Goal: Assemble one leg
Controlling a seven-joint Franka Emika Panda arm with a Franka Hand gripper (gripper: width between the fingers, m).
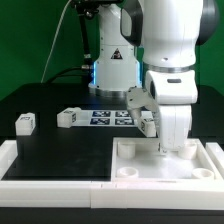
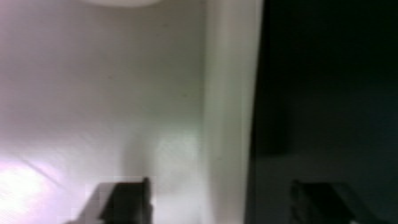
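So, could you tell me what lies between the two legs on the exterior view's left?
Bare black table only, from the outer leg to the inner leg, in the exterior view.

Black table (image 1: 70,143) lay open in front of the marker board (image 1: 108,117). A leg (image 1: 25,123) and a second leg (image 1: 68,117) stood along its far side. Tabletop rim (image 2: 228,110) ran beneath the gripper (image 2: 222,200), between its spread fingers (image 2: 125,200).

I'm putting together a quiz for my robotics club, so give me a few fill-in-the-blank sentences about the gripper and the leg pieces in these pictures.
1. The gripper hangs above the white tabletop, on the exterior view's ____ side.
2. The wrist view shows the gripper ____, with nothing held.
3. The leg at the exterior view's far left rests on the ____ table.
Missing words: right; open; black.
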